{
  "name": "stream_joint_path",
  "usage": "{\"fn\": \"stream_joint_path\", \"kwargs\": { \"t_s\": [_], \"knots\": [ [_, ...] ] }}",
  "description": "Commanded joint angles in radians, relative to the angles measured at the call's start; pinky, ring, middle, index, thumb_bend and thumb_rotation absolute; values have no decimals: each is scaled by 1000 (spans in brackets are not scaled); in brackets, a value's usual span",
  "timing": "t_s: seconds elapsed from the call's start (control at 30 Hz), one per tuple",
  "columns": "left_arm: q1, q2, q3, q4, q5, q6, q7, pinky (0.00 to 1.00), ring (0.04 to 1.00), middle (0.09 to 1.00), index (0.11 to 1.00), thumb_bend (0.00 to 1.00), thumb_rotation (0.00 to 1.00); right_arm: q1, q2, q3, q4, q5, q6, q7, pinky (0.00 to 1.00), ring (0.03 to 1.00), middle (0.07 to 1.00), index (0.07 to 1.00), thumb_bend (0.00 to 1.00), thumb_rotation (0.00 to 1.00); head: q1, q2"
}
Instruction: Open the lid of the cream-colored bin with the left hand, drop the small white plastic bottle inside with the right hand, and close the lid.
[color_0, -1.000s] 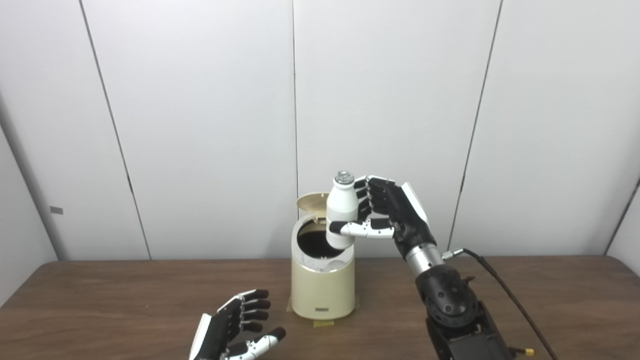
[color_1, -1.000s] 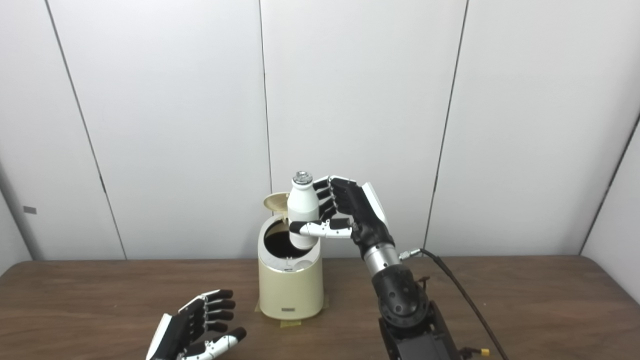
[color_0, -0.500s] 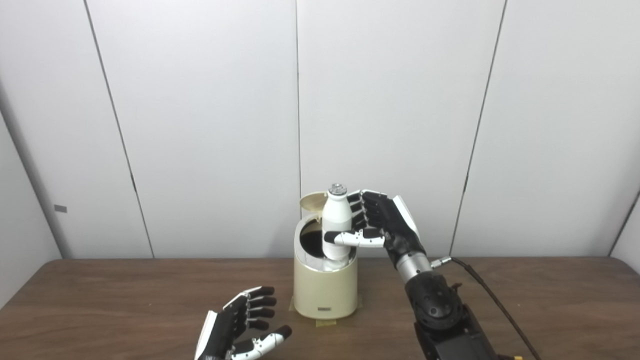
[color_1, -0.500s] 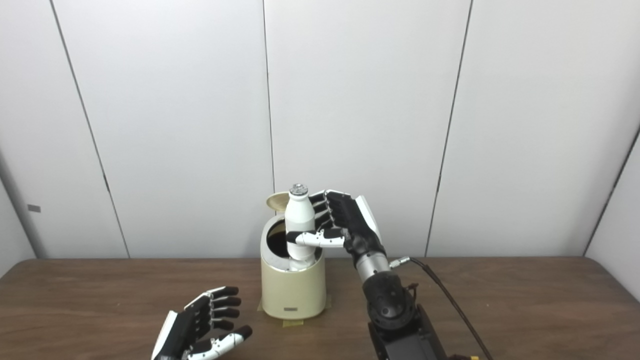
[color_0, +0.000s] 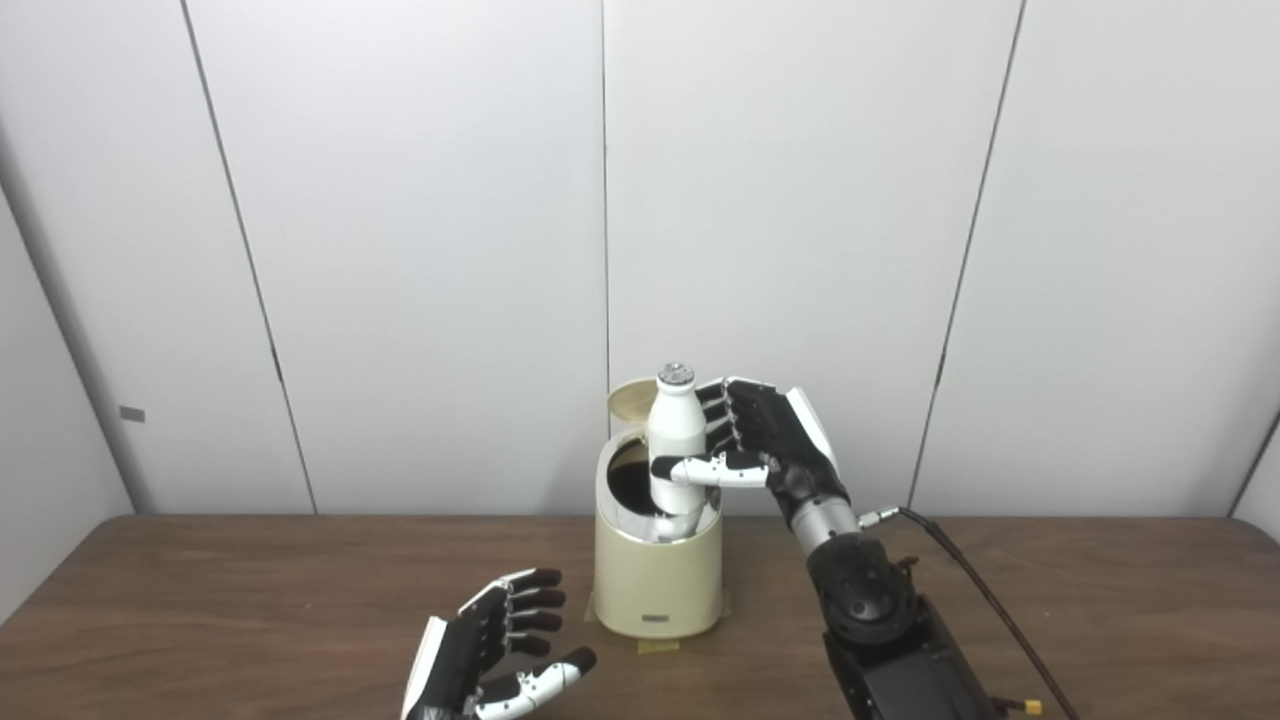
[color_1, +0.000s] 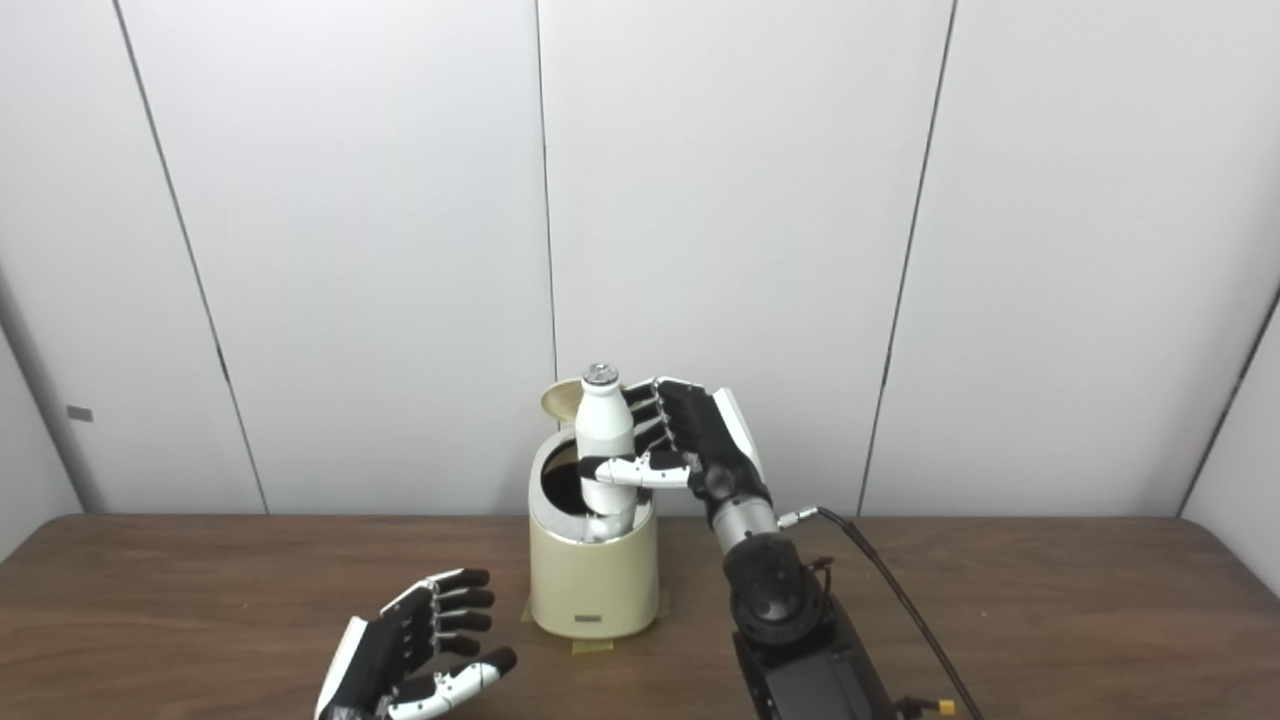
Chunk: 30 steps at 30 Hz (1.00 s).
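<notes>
The right hand (color_0: 765, 440) holds the bottle (color_0: 674, 440) upright, with fingers behind it and the thumb across its front. The bottle's bottom is just above the front-right rim of the bin (color_0: 657, 590). The lid (color_0: 632, 402) stands up at the back. The bin sits on the table (color_0: 200, 610), on bits of tape (color_0: 658, 646). The left hand (color_0: 490, 655) is near the front edge, empty, fingers slightly curled.

Bin (color_0: 657, 580) stands mid-table (color_0: 200, 600); bottle (color_0: 675, 440) upright over its right rim, right hand (color_0: 765, 440) beside, left hand (color_0: 490, 650) near-left.
</notes>
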Motion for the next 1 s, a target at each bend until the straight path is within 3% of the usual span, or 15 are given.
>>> {"fn": "stream_joint_path", "kwargs": {
  "t_s": [0.0,0.97],
  "knots": [
    [-31,-3,-3,-31,10,-13,11,611,678,717,754,717,53,-69,0,-2,-6,-5,-55,-21,318,388,479,541,513,0,1,2],
    [-23,-5,-10,-49,15,3,6,624,676,716,757,717,74,-93,-4,1,111,-6,-187,-51,324,408,497,531,495,0,10,18]
  ]
}}
